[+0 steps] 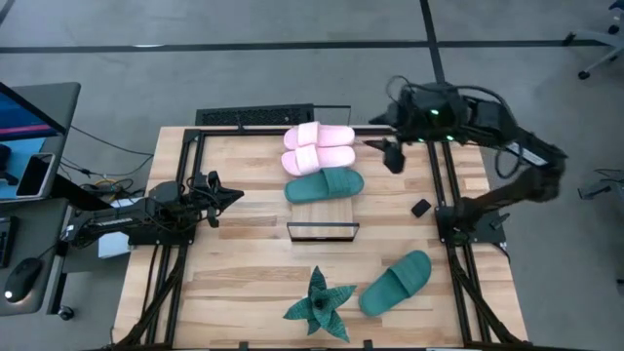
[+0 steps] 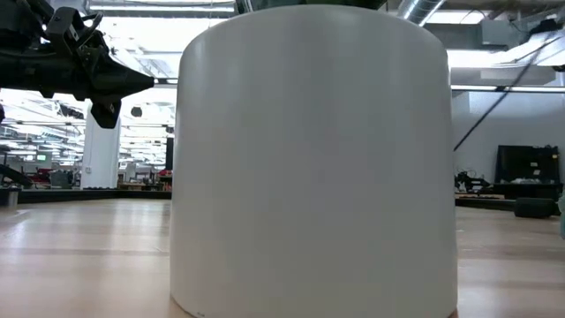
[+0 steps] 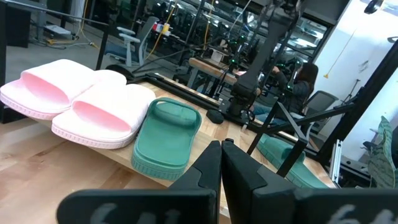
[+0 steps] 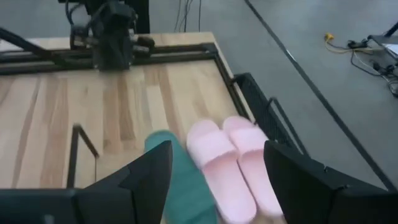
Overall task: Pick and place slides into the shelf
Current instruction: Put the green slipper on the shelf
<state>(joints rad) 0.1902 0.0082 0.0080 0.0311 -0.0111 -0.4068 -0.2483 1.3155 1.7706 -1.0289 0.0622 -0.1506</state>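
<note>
Three slides on the shelf (image 1: 323,216): two pink (image 1: 319,147), one teal (image 1: 324,184). Fourth slide (image 1: 395,282) at five o'clock on the table (image 1: 244,273). Left gripper (image 1: 230,196) (nine o'clock) clenched, empty; right gripper (image 4: 214,171) at one o'clock, jaws released.

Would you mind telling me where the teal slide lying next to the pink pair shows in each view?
High view: teal slide, centre, below the pink pair.
Low view: not visible.
Left wrist view: centre, beside the pink pair.
Right wrist view: bottom centre, partly cut off.
Shared landmark: the pink pair.
</note>
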